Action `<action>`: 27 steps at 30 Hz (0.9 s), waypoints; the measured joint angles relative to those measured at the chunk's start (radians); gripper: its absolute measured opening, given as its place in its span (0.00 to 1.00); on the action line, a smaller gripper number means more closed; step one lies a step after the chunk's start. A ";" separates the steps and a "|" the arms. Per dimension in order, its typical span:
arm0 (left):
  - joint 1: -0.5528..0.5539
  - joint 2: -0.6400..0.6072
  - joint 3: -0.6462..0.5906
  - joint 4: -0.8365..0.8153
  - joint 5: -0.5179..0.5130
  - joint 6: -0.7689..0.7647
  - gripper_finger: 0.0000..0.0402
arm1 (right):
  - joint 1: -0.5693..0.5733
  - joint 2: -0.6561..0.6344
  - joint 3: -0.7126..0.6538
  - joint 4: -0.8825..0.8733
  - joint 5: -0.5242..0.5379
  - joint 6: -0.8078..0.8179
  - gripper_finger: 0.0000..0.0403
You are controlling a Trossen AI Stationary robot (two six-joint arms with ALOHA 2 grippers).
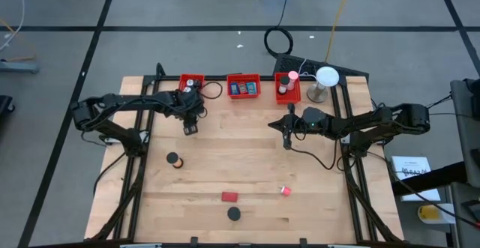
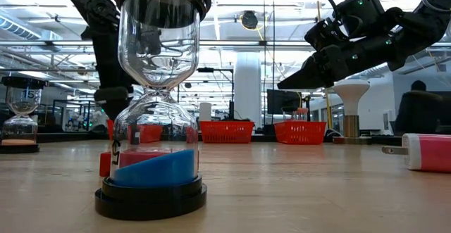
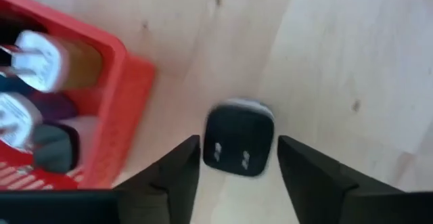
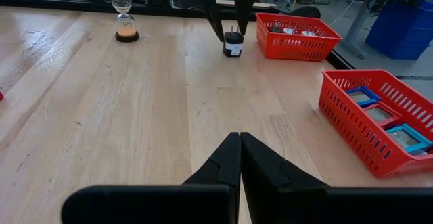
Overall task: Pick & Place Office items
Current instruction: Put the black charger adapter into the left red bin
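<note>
Here, nearest the front edge, we are seeing a black-based hourglass (image 1: 235, 213), a red block (image 1: 229, 197) and a pink plug (image 1: 286, 191) lying on the table (image 1: 315, 195). Farther in, another hourglass (image 1: 174, 159) is standing. Beyond it, the left gripper (image 1: 190, 128) is hovering with fingers apart over a black charger (image 3: 240, 142) (standing just beside the left red bin (image 1: 192, 82)). The right gripper (image 1: 288, 141) is hanging pressed together, empty, in front of the right bin (image 1: 287, 88).
</note>
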 joint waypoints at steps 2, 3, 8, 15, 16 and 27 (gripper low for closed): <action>0.000 0.000 -0.001 0.001 0.000 0.002 0.54 | 0.000 0.000 0.000 0.000 0.000 0.000 0.01; 0.000 0.000 -0.001 0.004 0.000 0.002 0.56 | 0.000 0.000 0.000 0.000 0.000 0.000 0.01; 0.001 0.000 0.000 0.005 0.005 0.009 0.61 | 0.000 0.000 0.000 0.000 0.000 0.000 0.01; 0.001 0.000 -0.029 0.066 0.030 0.041 0.51 | 0.000 0.000 0.000 0.000 0.000 0.000 0.01; 0.001 -0.001 -0.030 0.070 0.030 0.041 0.49 | 0.000 0.000 0.000 0.000 0.000 0.000 0.01; 0.002 -0.002 -0.028 0.066 0.031 0.040 0.38 | 0.002 0.000 0.000 0.000 0.000 -0.005 0.01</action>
